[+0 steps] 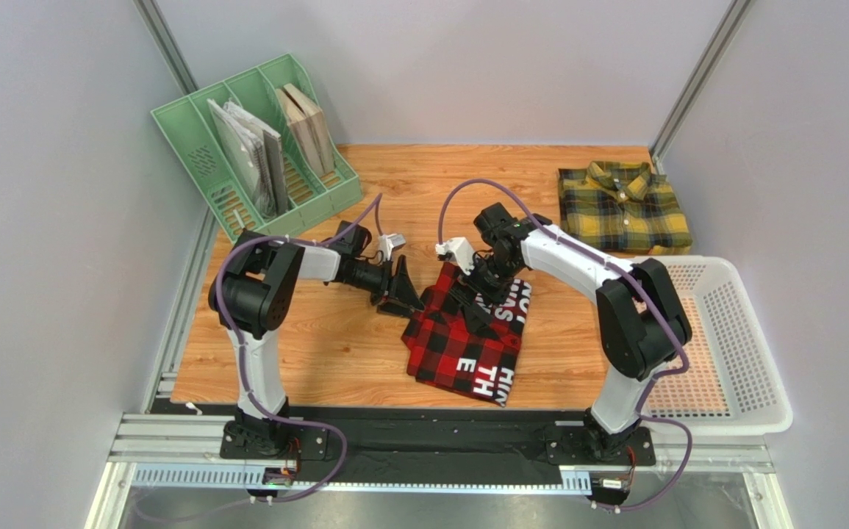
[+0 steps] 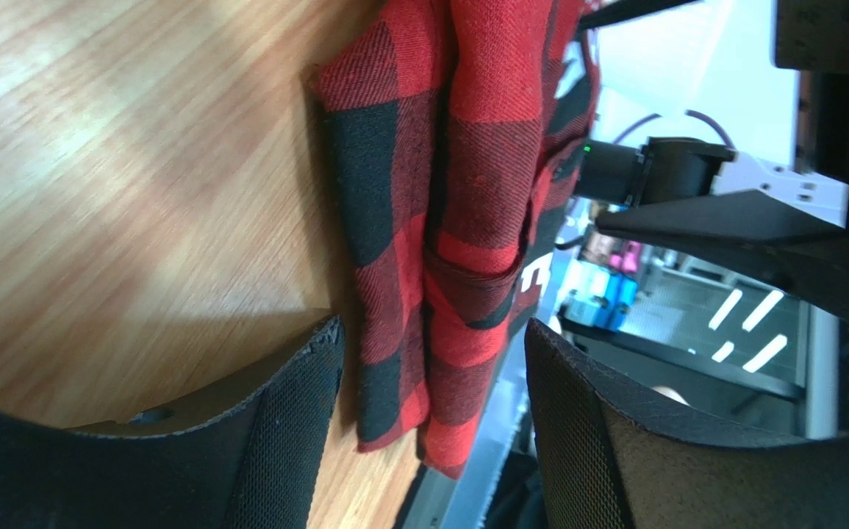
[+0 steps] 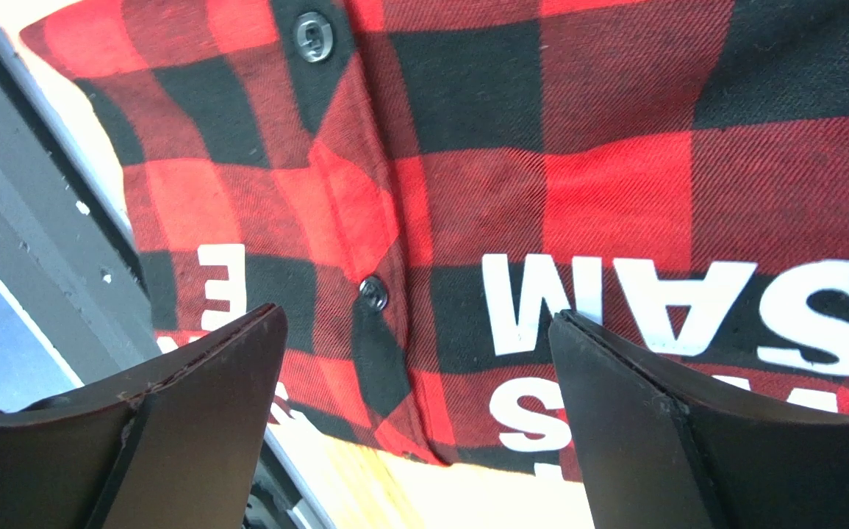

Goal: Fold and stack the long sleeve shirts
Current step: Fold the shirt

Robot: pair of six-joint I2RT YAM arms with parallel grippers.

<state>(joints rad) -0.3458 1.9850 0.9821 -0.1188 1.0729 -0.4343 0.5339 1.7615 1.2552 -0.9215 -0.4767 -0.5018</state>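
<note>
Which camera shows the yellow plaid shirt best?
Top external: the yellow plaid shirt lies folded at far right, whole and unobstructed. Both wrist views show only the red shirt, nothing of the yellow one.

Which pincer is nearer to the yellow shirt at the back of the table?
Right. The right pincer hangs over the middle of the red shirt, left of the yellow shirt; the left pincer sits at the red shirt's left corner, farther away.
</note>
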